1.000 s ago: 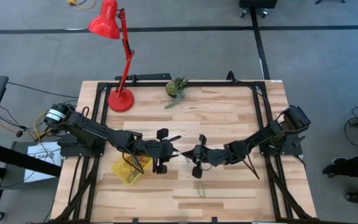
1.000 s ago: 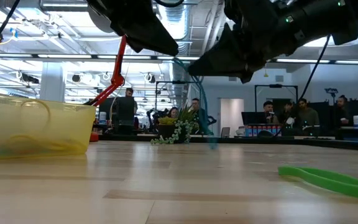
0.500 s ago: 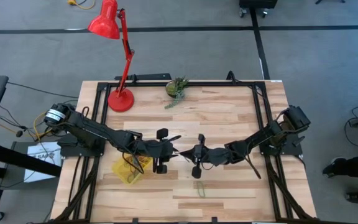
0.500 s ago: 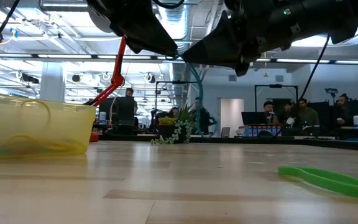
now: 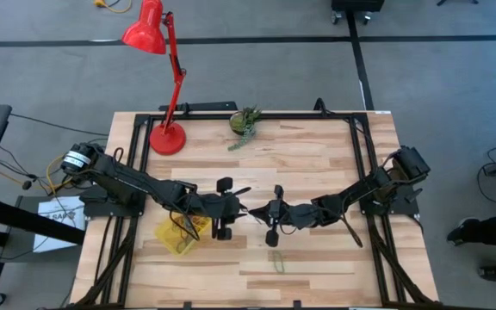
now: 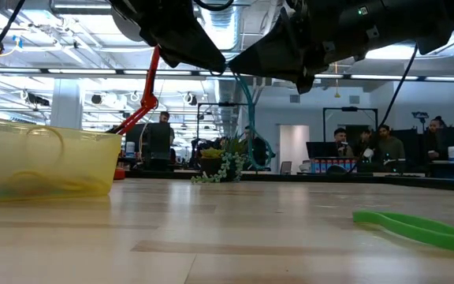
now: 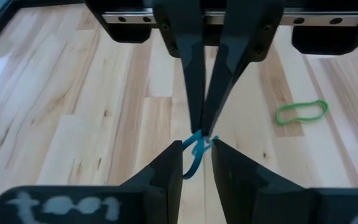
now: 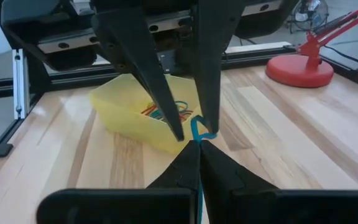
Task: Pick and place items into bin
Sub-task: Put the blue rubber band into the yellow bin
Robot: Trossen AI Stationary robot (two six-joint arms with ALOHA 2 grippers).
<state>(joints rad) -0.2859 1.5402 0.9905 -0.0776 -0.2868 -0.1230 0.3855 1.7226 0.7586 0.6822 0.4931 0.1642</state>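
A thin teal-blue band (image 7: 194, 155), twisted into a small loop, hangs in the air above the middle of the table (image 5: 317, 164), caught between the tips of both grippers. In the low view it dangles as a curved strand (image 6: 251, 118) clear of the wood, below the two dark arms that meet overhead.

The right gripper (image 8: 197, 144) has its fingers pinched together on the band, which runs down between them. The left gripper (image 7: 196, 146) meets it tip to tip; in its own wrist view its fingers stand slightly apart either side of the band, while the right gripper's closed fingers (image 7: 194, 93) come in from across. From the right wrist view the left gripper's fingers (image 8: 166, 87) also show a gap, with the band looped at their tips.

From above, the two grippers touch near the table's centre, the left gripper (image 5: 241, 209) reaching in from the left and the right gripper (image 5: 263, 213) from the right.

The bin (image 5: 177, 237), translucent yellow, sits on the table just left of the left gripper, with a tangle of coloured bands (image 8: 166, 111) inside. A green band (image 7: 301, 112) lies flat on the wood toward the table's front edge, apart from both grippers.

At the far side stand a red lamp (image 5: 164, 82) and a green plant clump (image 5: 244, 123). People (image 6: 369, 146) sit in the room beyond.
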